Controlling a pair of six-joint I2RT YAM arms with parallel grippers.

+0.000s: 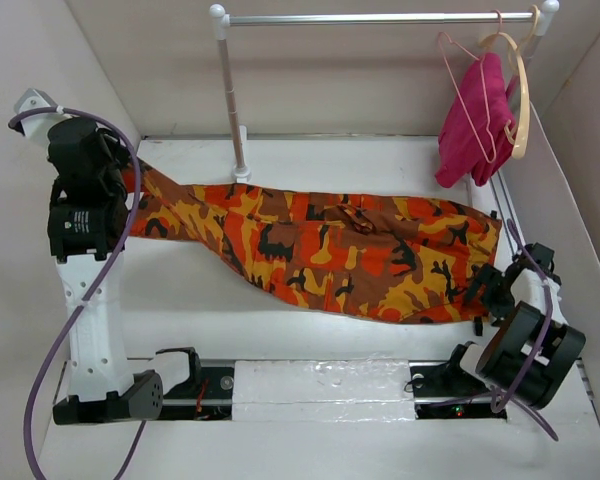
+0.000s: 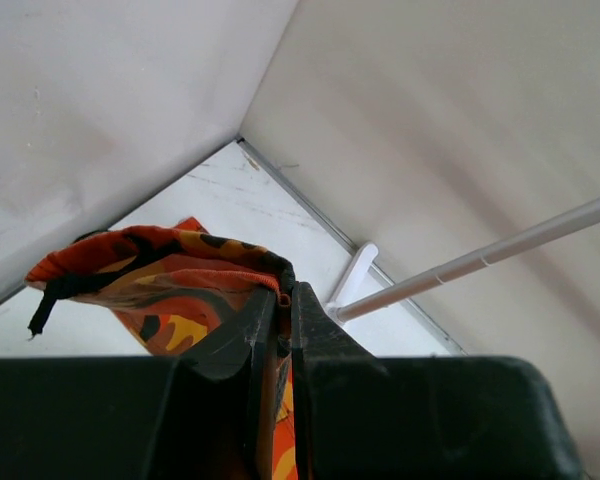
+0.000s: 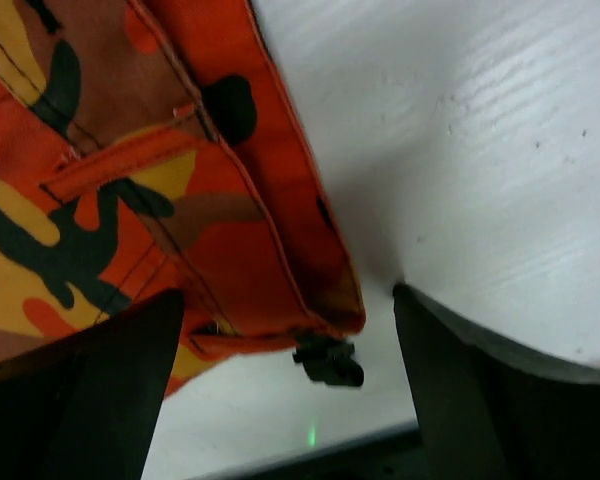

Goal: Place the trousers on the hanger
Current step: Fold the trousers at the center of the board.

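Observation:
The camouflage trousers [image 1: 330, 245] lie stretched across the table from far left to right. My left gripper [image 1: 115, 180] is raised at the far left and shut on the trousers' leg end [image 2: 160, 270], lifting it off the table. My right gripper [image 1: 492, 295] is open, low over the trousers' waist corner [image 3: 310, 290]; a black buckle [image 3: 330, 362] hangs between its jaws. The thin pink wire hanger [image 1: 470, 100] hangs on the rail [image 1: 380, 18] at the back right, with a magenta cloth [image 1: 475, 120] draped over it.
A pale wooden hanger [image 1: 521, 95] hangs next to the pink one. The rail's white post [image 1: 232, 100] stands just behind the trousers. Walls close in at the left, back and right. A clear plastic strip [image 1: 325, 385] lies between the arm bases.

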